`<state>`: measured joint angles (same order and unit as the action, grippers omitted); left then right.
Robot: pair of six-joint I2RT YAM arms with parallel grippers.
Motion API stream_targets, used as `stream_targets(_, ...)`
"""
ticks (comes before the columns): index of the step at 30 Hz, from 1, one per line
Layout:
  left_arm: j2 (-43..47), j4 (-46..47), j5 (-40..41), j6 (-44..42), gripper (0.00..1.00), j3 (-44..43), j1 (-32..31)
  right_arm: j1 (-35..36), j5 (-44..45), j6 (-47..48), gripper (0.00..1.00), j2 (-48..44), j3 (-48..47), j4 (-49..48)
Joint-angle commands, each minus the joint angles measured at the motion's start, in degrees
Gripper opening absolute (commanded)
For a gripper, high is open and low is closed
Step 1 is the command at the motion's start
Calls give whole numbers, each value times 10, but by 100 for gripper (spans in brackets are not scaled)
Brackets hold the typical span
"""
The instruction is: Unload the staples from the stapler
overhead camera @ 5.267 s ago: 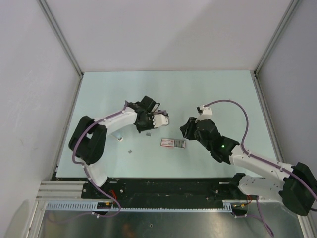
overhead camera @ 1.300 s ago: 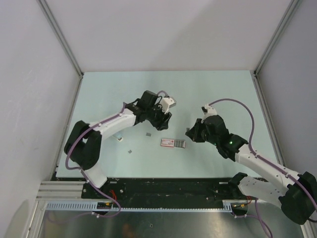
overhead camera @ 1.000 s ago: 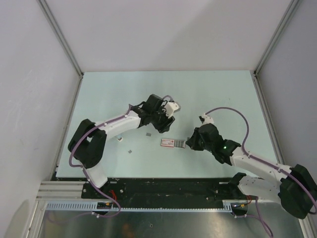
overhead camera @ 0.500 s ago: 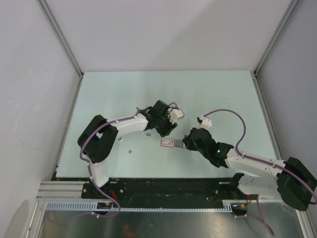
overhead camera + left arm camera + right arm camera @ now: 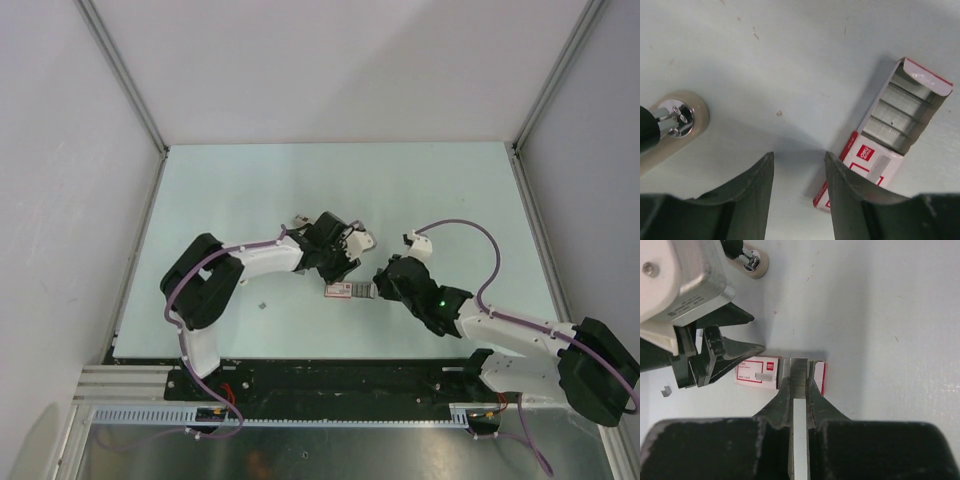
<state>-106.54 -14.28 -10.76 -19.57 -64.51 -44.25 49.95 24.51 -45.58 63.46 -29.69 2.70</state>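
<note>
Grey staples [image 5: 799, 371] in right hand [image 5: 799, 384] | left hand [image 5: 797, 159] agape beside box [image 5: 862, 151]

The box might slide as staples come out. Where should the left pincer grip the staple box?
I'd grip the staple box at its closed printed end, across the two long sides, coming from above: that end lies beside the open left pincer, clear of the right pincer.

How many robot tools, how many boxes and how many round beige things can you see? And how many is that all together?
Tools: 2 (left tool, right tool)
Red and white staple box: 1
Round beige piece with a shiny middle: 1
Total: 4
</note>
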Motion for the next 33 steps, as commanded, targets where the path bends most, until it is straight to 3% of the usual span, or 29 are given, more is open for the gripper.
stream_targets(1, 28, 8, -9, -8, 50, 21, -11, -15, -11, 7, 0, -1, 5, -21)
stream_targets(16, 71, -2, 1, 2, 51, 19, -5, -9, -101, 74, 0, 50, -15, -43)
stream_targets(27, 147, -63, -76, 30, 52, -27, 91, 19, -129, 103, 0, 137, -81, -6)
stream_targets(33, 207, -83, -81, 13, 53, -7, 138, 22, -138, 97, 0, 185, -116, 24)
